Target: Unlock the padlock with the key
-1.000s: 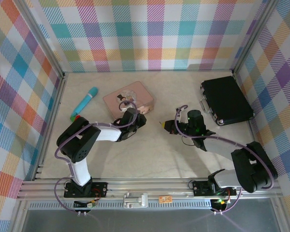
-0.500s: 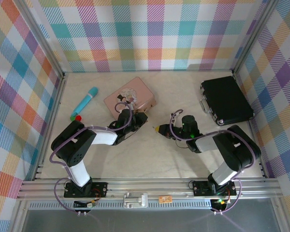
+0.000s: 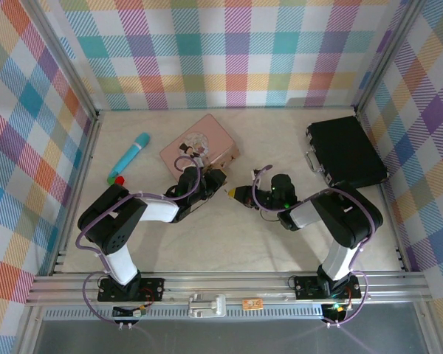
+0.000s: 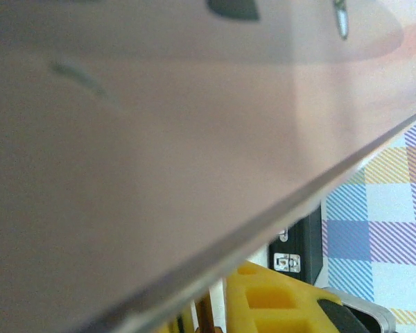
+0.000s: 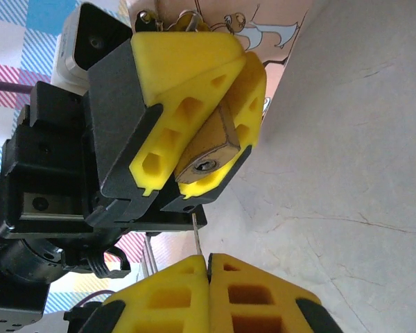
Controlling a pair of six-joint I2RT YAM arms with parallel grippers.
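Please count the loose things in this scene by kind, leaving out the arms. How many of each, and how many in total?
Pink tin: 1
Turquoise tube: 1
Black case: 1
Brass padlock: 1
Key: 1
Total: 5

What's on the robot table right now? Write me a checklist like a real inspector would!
Surface: pale table, no spills seen.
Job's things: padlock clamped in the left gripper; key pinched in the right gripper, keyhole empty.
Clutter: pink tin, turquoise pen, black case.
Grippers: both shut, tips facing each other.
Cables: purple cables run along both arms.
Surroundings: checked walls, metal rail at the near edge.
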